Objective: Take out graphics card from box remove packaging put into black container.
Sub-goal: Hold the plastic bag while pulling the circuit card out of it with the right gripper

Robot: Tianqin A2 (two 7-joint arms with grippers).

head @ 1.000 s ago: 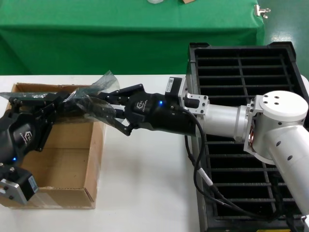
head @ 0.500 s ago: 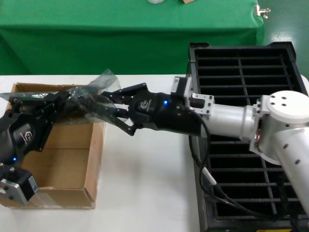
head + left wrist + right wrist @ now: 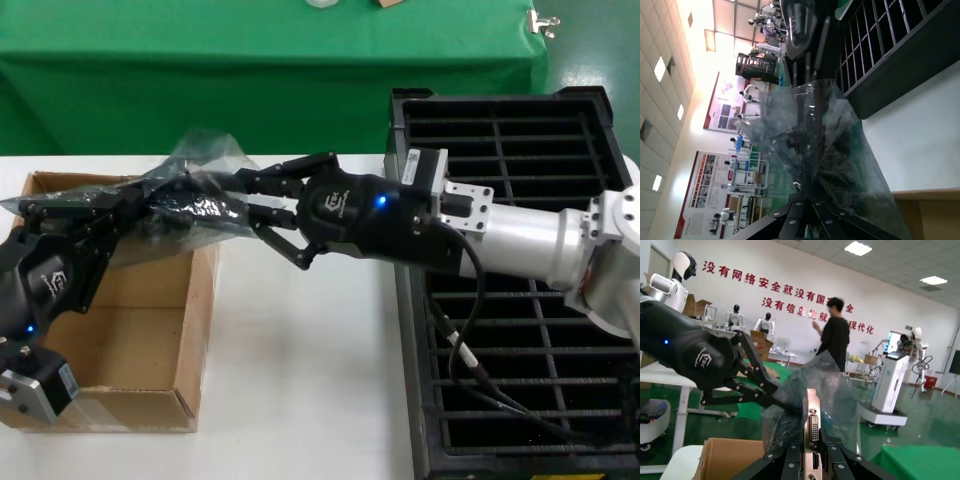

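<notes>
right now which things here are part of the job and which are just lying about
Part of the job:
- graphics card, bracket end gripped by the right tool
- packaging, gripped by the left tool
- box
- black container

Just lying about:
- green cloth behind the table
- metal clip on that cloth

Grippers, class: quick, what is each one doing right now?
Left gripper: fingers shut on the packaging, above the box.
Right gripper: fingers shut on the graphics card bracket end, inside the bag's mouth.
</notes>
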